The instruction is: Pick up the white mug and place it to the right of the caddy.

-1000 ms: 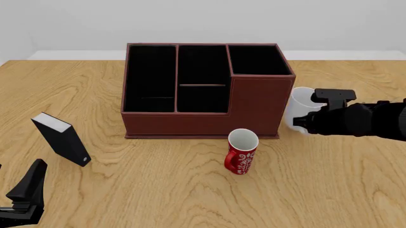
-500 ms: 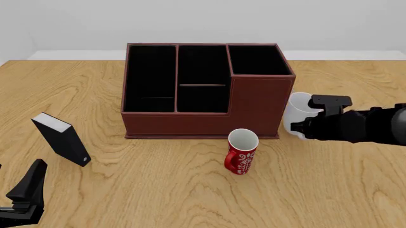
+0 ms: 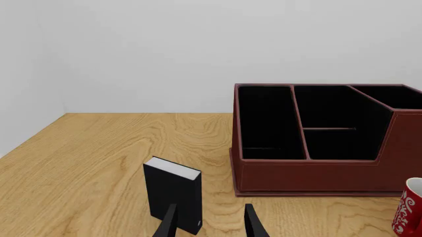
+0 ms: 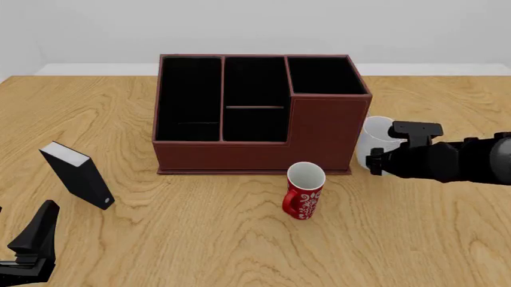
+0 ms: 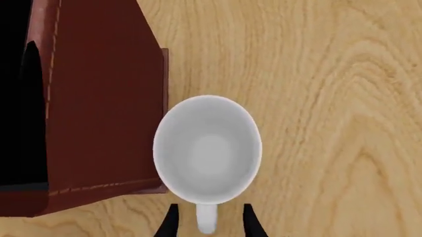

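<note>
A: Right wrist view, quick: white mug (image 5: 207, 148) sits upright just right of the caddy (image 5: 99, 98), rim nearly at the caddy's side wall, touching or not I can't tell. Handle points back toward the right gripper (image 5: 206, 222).

B: Fingers?

A: Both fingers straddle the handle with gaps showing either side, so slightly parted. Whether they pinch it, can't tell.

B: Front view?

A: Right gripper (image 4: 383, 156) is up against the white mug (image 4: 373, 139) at the caddy's (image 4: 319, 131) right side. Mug looks plain glossy white, empty, on or just above the table; not sure.

B: Left?

A: Left gripper (image 3: 209, 222) far left of the caddy, fingers apart, holding nothing. Right arm is nearer. Placement looks nearly done.
</note>
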### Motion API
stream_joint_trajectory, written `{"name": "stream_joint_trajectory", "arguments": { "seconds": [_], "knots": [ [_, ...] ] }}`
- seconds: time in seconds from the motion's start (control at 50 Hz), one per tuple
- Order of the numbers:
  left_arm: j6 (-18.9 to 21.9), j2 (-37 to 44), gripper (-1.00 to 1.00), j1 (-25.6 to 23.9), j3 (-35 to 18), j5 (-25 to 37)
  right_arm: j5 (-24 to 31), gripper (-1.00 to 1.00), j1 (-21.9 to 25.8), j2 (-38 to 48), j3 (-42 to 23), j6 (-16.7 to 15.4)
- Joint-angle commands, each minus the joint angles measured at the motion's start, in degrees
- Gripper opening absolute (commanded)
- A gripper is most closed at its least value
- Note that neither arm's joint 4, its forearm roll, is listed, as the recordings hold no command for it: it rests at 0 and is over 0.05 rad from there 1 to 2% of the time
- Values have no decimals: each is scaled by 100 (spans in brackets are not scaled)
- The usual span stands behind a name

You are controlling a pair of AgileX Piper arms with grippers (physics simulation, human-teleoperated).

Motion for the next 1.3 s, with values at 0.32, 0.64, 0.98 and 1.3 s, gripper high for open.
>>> {"name": "stream_joint_trajectory", "arguments": {
  "seconds": [0.32,0.64,0.98,1.3],
  "knots": [
    [0,0,100,0,0,0,-13,100,-99,24,75,106],
    [0,0,100,0,0,0,-40,100,33,-393,418,36],
    [0,0,100,0,0,0,-1,100,173,-1203,898,58],
    [0,0,100,0,0,0,408,100,230,-2190,1123,-5]
  ]
}}
